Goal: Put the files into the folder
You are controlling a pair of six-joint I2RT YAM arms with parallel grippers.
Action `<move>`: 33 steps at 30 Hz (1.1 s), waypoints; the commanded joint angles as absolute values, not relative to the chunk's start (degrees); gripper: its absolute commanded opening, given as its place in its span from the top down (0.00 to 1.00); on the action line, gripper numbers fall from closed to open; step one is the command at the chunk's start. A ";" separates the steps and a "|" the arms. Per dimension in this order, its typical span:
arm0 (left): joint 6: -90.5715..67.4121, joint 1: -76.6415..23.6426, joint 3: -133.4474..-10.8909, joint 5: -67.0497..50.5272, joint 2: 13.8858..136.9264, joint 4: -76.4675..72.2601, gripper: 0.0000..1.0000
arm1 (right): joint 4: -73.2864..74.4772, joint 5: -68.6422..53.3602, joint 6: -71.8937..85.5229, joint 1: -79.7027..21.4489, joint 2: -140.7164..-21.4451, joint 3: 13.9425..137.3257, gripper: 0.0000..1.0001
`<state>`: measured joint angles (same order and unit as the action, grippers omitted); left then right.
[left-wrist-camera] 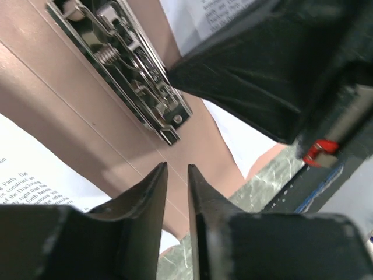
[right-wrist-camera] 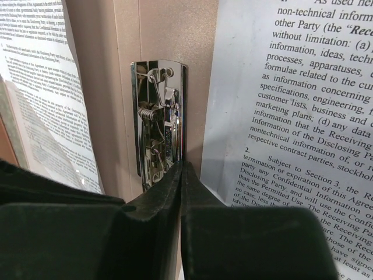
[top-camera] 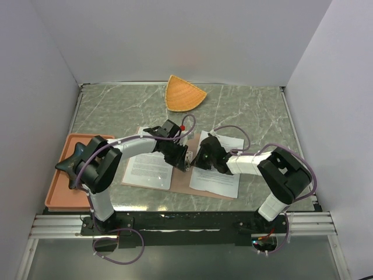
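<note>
1. Plain pale walls close in a green marbled table [top-camera: 256, 111]. A salmon-orange tray [top-camera: 58, 192] sits at its left edge and an orange fan-shaped dish [top-camera: 183, 93] lies near the back.
2. The reddish-brown folder [top-camera: 182, 179] lies open and flat on the table, just in front of the two arms.
3. The files [top-camera: 145, 169] lie on the folder, one printed sheet on each half. The bare spine strip and the metal clip [right-wrist-camera: 157, 116] show between them.
4. The left end effector [left-wrist-camera: 176, 169] hangs over the spine, just short of the clip's near end. Its fingers stand a narrow slit apart with nothing between them, and only bare folder card shows below.
5. The right end effector [right-wrist-camera: 181, 166] has its fingers pressed together so that only a hairline shows between them. The tips meet the long side of the clip, beside the edge of the right-hand sheet. Whether they nip any part of the clip cannot be told.
6. In the overhead view both end effectors meet nose to nose above the middle of the folder.
</note>
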<state>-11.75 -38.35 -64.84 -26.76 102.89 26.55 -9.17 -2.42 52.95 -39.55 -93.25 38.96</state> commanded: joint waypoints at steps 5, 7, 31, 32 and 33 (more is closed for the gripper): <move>-14.24 -38.85 -65.83 -23.38 105.29 23.90 0.81 | -9.93 -0.62 53.52 -40.08 -96.50 36.39 0.98; -14.33 -38.85 -66.00 -23.12 105.82 23.82 0.82 | -10.28 -0.88 53.61 -40.08 -96.68 35.95 0.99; -13.53 -36.48 -67.24 -20.39 103.36 24.17 0.74 | -9.40 -0.26 54.23 -40.25 -96.50 34.37 1.00; -13.54 -36.47 -67.41 -20.74 103.71 24.17 0.75 | -9.40 -0.18 54.14 -40.17 -96.42 34.28 1.00; -13.62 -36.47 -67.85 -21.35 104.23 24.26 0.77 | -9.49 -0.18 54.23 -40.25 -96.42 34.28 1.00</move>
